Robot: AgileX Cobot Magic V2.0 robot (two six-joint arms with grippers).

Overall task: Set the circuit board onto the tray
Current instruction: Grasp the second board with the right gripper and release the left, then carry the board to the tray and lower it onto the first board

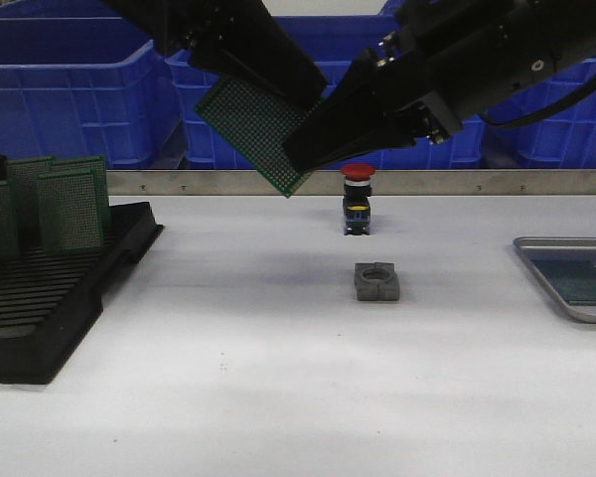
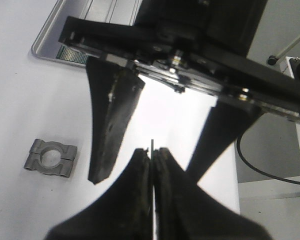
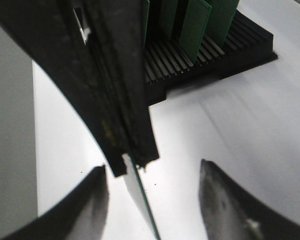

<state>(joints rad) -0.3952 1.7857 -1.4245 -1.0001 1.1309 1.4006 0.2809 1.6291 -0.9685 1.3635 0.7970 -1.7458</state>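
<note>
Up above the middle of the white table [image 1: 228, 397] the two arms meet. The left gripper [image 2: 152, 155] has its fingers pressed tight on the circuit board [image 1: 253, 134], a green perforated square held tilted in the air, one corner pointing down toward the far metal rail. The right gripper [image 3: 152, 185] faces it with its fingers spread wide, one on each side of the board's thin edge; in the right wrist view neither finger seems to touch the board, though the blur there makes that hard to swear to.

The tray [image 1: 576, 310] sits at the right edge of the table, well apart from the raised board, and a dark green sheet lies in it already.

Below the grippers a red-capped push button [image 1: 358, 199] stands upright, and nearer to me a small grey clamp block [image 1: 376, 281] with a round hole lies flat. On the left a black slotted rack [image 1: 50, 298] holds several more green boards [image 1: 72, 207] standing on edge. Blue plastic crates [image 1: 70, 89] line the back behind the rail
</note>
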